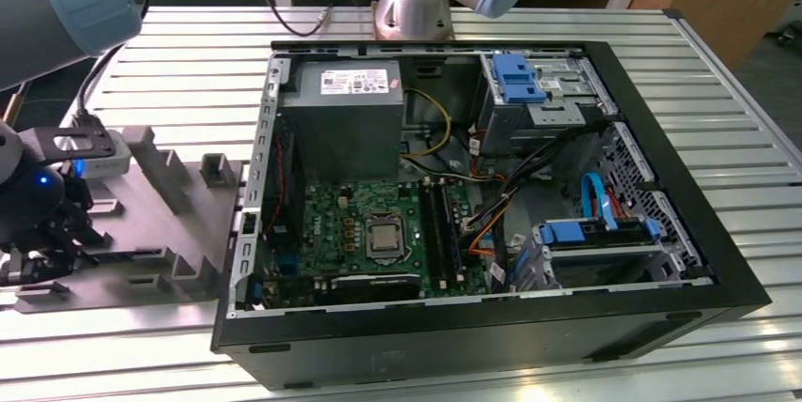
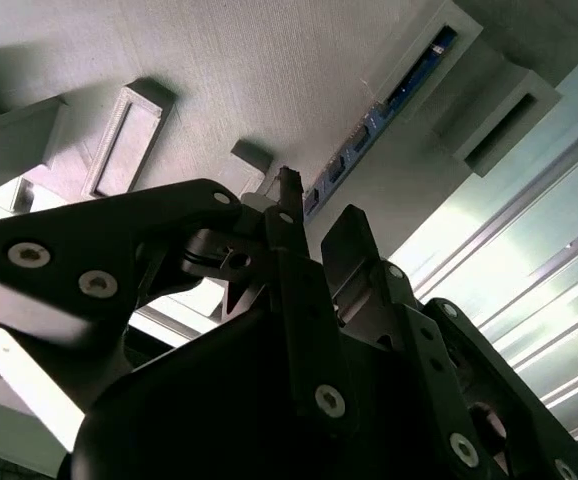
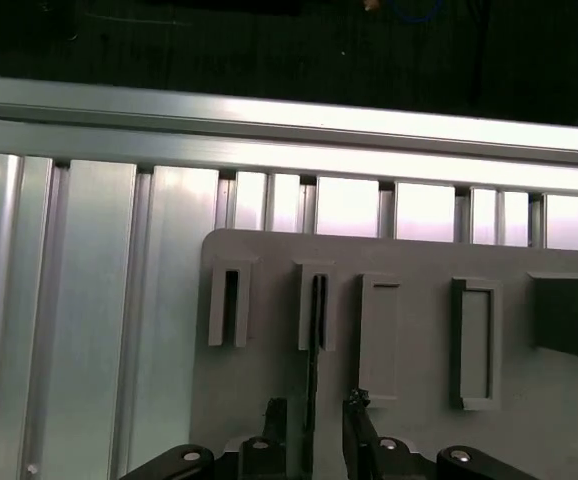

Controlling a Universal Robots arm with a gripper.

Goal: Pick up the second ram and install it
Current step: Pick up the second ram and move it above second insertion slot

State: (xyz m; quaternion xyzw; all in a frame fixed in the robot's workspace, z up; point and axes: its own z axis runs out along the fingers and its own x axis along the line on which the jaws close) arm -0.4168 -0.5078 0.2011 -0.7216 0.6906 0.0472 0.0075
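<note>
The second ram stands on edge in a narrow slot of the grey fixture plate, a thin dark strip. It also appears in the second wrist view as a dark and blue strip set in the plate. My gripper is open just above it, one black finger on each side of the strip with a gap on both sides. In the exterior view the gripper hangs over the plate's end at that view's left. The green board with its long black slots lies inside the open computer case.
The black computer case fills the middle of the slotted aluminium table, holding a grey power supply, blue drive brackets and loose cables. The plate carries other raised holders. The arm's base stands behind the case.
</note>
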